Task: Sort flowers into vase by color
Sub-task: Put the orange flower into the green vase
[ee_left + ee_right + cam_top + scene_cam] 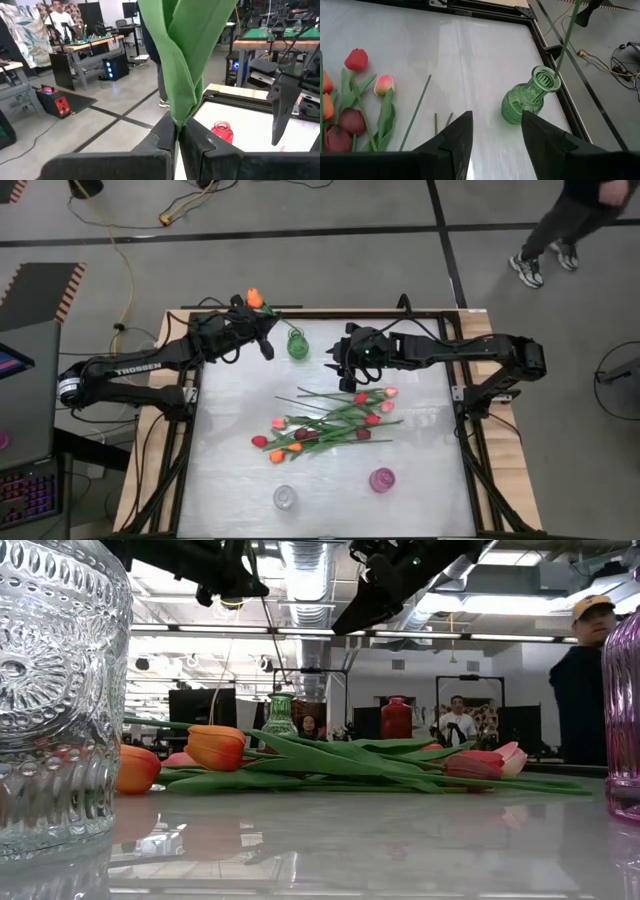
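Holding an orange tulip [254, 298] by its thin stem, my left fingers [262, 332] are pinched tight, its tip at the ribbed green glass vase [297, 344] mouth. Right fingers [345, 375] hang spread and empty; remaining flowers [330, 423] lie heaped mid-tabletop [230, 450].

Left arm extends across the table's far left corner; left gripper [262, 330] is raised, fingers clamped together. Right arm reaches in from the right; right gripper [343, 372] hovers, fingers parted.
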Tool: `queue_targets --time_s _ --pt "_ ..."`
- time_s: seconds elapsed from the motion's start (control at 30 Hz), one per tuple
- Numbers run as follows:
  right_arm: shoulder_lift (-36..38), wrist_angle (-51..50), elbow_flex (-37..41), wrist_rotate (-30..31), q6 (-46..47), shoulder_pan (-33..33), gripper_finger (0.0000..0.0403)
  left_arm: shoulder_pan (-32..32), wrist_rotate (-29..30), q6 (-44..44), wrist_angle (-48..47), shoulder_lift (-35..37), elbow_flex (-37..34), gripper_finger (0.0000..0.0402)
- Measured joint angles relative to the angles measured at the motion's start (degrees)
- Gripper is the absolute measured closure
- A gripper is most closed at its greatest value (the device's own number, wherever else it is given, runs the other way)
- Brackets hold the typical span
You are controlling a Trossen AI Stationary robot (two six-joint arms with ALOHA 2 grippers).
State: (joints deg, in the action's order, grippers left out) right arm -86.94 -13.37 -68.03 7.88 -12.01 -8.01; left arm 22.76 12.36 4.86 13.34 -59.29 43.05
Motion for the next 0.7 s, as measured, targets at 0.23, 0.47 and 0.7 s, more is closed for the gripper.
queue_targets --time_s 0.23,0.47,0.7 --pt "0.0 0.0 0.0 0.0 0.0 0.0 0.0209 0.1 0.0 -1.0 -0.3 -4.1 0.0 0.0401" --pt "0.0 -1.0 0.0 0.0 0.0 0.0 0.0209 0.1 1.1 -1.0 1.4 -9.4 0.0 0.0401" --pt "0.0 -1.4 0.0 0.0 0.0 0.0 0.021 0.1 4.7 -0.8 1.2 -12.6 0.0 0.0383"
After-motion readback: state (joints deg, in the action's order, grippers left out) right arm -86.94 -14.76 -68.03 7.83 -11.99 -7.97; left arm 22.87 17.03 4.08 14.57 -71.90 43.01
